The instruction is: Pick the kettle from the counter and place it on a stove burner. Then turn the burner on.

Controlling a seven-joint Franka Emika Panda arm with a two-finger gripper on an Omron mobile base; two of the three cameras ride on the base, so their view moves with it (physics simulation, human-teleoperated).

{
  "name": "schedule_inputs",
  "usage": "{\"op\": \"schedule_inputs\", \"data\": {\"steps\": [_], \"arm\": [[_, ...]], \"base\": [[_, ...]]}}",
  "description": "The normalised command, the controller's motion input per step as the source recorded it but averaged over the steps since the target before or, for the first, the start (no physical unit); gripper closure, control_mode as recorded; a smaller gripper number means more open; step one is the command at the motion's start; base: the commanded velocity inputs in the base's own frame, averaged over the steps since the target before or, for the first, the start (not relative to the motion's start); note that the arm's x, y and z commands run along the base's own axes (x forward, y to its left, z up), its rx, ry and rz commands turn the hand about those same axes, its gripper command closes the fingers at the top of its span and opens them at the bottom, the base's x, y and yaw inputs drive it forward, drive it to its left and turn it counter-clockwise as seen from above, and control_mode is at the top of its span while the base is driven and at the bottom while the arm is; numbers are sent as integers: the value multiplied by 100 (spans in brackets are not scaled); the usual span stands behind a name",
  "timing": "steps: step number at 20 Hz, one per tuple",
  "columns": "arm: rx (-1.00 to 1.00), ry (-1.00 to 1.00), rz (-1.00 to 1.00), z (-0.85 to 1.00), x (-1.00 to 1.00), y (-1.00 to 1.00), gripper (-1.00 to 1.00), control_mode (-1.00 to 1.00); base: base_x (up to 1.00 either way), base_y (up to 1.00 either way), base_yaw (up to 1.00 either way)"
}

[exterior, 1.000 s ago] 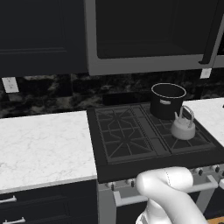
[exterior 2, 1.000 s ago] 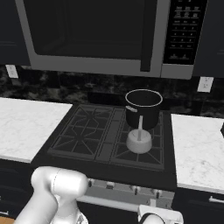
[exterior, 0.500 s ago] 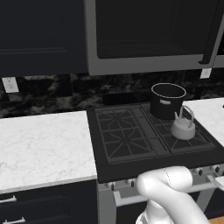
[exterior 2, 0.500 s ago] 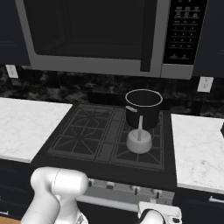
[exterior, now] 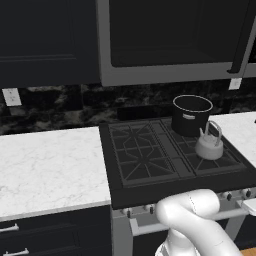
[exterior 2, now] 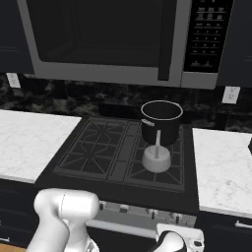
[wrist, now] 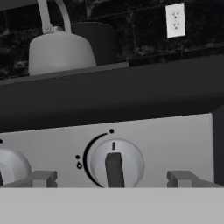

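Note:
The silver-grey kettle (exterior: 209, 145) (exterior 2: 156, 158) stands upright on the front right stove burner (exterior: 223, 162) (exterior 2: 158, 176) of the black cooktop, apart from my hand. From low down, the hand view shows the kettle (wrist: 61, 51) above the stove's front edge. My gripper (wrist: 113, 179) is open in front of the control panel. Its fingertips (wrist: 43, 178) stand wide on either side of a round knob (wrist: 114, 164) whose bar points straight up. My hand (exterior 2: 179, 241) is level with the stove front. The white marble counter (exterior: 50, 165) (exterior 2: 222, 165) flanks the stove.
A tall black pot (exterior: 191, 115) (exterior 2: 161, 123) stands on the back right burner, close behind the kettle. A microwave (exterior 2: 113, 39) hangs over the cooktop. Another knob (wrist: 11, 168) sits to the left of the one I face. A wall outlet (wrist: 175, 20) is on the backsplash.

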Motion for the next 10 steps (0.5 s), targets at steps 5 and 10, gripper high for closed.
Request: {"op": "schedule_inputs", "data": {"steps": [5, 10], "arm": [[0, 0, 0, -13, 0, 0, -100, -100], [0, 0, 0, 0, 3, 0, -100, -100]], "base": [[0, 0, 0], [0, 0, 0]]}}
